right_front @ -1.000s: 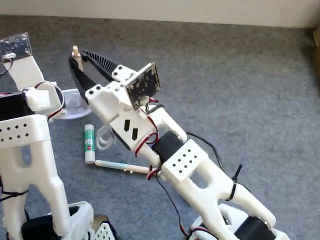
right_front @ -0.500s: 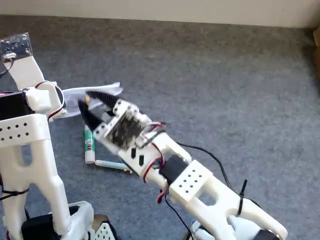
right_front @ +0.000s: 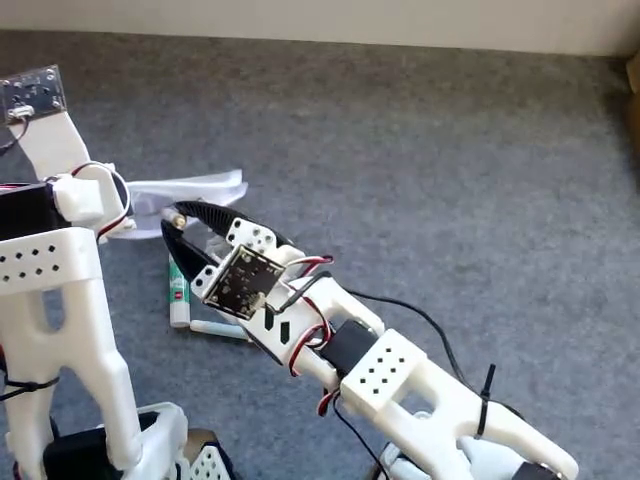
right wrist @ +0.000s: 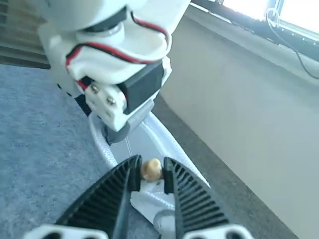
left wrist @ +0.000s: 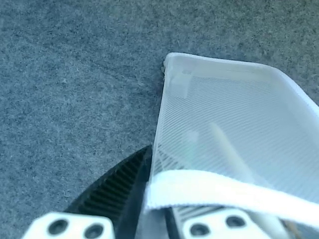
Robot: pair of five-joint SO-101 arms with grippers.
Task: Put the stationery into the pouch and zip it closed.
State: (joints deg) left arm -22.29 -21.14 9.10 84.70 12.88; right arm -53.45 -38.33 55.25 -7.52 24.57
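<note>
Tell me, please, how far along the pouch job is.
Done: one pale stick seems to lie inside the pouch. In hand: the left gripper holds the pouch; the right gripper pinches a tan-tipped item by its opening. Left: the glue stick and pen on the carpet, then zipping.

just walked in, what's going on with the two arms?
The left pincer holds the clear pouch just off the carpet. The right pincer is shut on a tan-tipped item at the pouch's mouth, which looks open. A glue stick and a pen lie on the carpet nearby, not yet packed.
</note>
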